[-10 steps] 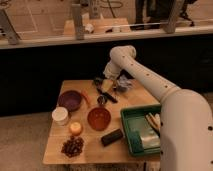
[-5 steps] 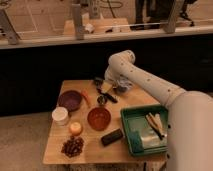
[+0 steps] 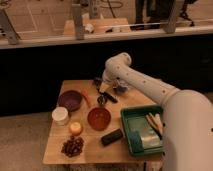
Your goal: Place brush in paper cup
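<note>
The brush [image 3: 111, 97] lies flat on the table [image 3: 52, 152], its long axis running from about 10 o'clock to 4 o'clock. Which end carries the head I cannot tell. The gripper [image 3: 101, 86] hovers just at its 11 o'clock end; released or clenched, I cannot tell. The step looks like reaching to grasp. Next comes a carry toward 8 o'clock, past the purple bowl [image 3: 69, 100], to the paper cup [image 3: 61, 116].

Small wooden table [image 3: 53, 151] sits on a pale floor [image 3: 22, 142] in front of a dark low wall [image 3: 45, 70]. Past the rail [image 3: 45, 40] on top there's a lighter tiled floor [image 3: 40, 15], and the whole place is dim and warm-toned.
</note>
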`<state>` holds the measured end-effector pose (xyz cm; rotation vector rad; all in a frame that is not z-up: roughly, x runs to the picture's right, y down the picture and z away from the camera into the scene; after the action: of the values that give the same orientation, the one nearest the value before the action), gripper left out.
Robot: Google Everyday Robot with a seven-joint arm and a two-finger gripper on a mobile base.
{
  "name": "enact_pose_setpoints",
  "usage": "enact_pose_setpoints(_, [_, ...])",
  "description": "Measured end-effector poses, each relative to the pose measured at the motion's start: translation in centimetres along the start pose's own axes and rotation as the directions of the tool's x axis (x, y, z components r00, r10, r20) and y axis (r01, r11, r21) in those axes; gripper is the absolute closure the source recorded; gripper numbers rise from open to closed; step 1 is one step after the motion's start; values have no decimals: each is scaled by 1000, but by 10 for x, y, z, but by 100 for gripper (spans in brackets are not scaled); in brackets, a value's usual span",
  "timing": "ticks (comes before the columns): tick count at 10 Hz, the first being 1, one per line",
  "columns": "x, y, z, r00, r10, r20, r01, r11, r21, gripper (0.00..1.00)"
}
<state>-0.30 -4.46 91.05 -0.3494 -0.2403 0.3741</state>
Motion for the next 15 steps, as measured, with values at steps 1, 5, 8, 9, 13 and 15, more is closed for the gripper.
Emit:
enact_pose_setpoints(1, [2,-3,4,1000,16,4,-16,1000,3,20])
enact_pose_setpoints(5, [7,-5,20,996,86,30,-86,996,13,20])
enact_pose_setpoints(8, [15,-5,34,992,121,28,-122,992,18,20])
enact_pose_setpoints(9, [19,-5,41,991,134,21,-134,991,13,20])
enact_pose_setpoints(13, [25,-6,55,985,171,0,-171,985,-2,20])
enact_pose_setpoints(15, [26,-6,59,983,185,-6,-185,983,-6,20])
